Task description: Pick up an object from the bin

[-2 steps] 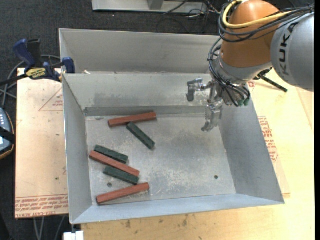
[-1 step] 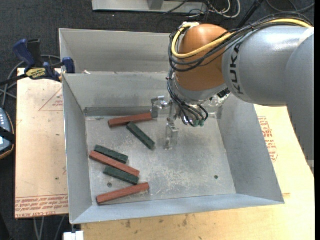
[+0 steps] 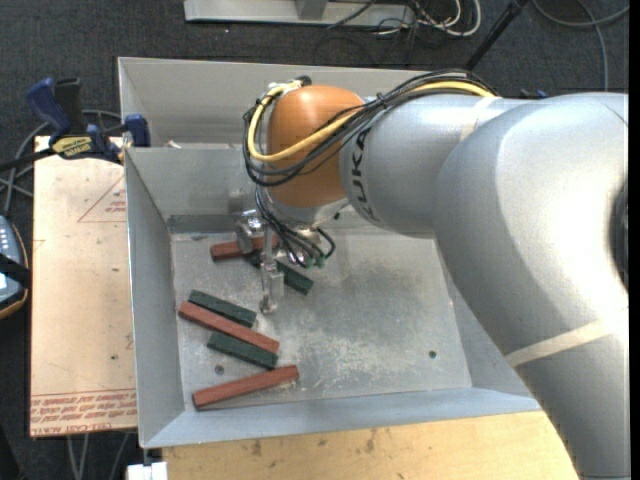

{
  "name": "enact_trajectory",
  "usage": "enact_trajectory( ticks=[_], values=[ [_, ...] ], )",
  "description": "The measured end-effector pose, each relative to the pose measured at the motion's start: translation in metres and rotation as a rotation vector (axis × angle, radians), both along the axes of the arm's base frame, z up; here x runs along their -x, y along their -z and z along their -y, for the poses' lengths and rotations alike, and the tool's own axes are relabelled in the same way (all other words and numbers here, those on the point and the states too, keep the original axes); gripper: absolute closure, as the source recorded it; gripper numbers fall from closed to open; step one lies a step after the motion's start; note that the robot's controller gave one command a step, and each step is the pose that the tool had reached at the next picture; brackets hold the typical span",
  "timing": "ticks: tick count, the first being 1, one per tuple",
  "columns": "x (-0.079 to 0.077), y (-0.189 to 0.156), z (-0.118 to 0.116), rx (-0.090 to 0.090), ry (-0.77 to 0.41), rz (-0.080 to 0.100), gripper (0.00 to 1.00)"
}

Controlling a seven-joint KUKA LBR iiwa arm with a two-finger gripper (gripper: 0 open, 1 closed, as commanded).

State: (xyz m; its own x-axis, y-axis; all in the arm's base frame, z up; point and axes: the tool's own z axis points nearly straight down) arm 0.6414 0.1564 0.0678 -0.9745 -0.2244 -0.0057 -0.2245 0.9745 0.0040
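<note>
I have the gripper [image 3: 268,306] low over the floor of the bin [image 3: 150,268], its fingers drawn narrow, nearly together, with nothing between them that I can see. Its tips hang just past the right end of the upper green bar [image 3: 222,308], close to it; whether they touch I cannot tell. Just right of the gripper and a little higher lies a green stub [image 3: 299,282], one end tucked under the wrist. Up and left of the gripper a red stub [image 3: 227,251] lies near the back wall. Below and left of the gripper the rest run in a slanted stack: a long red bar [image 3: 228,330] tight along the upper green bar, then a lower green bar [image 3: 242,351], then the last red bar [image 3: 245,387] close to the front edge. All of these crowd the left wall. Right of the gripper the floor is bare as far as the arm, and that is where I have free room.
</note>
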Motion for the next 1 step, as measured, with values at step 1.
enact_trajectory(
  ticks=[1],
  values=[
    [-0.0035, -0.0077, 0.0028, 0.0, 0.005, 0.008, 1.0]
  ],
)
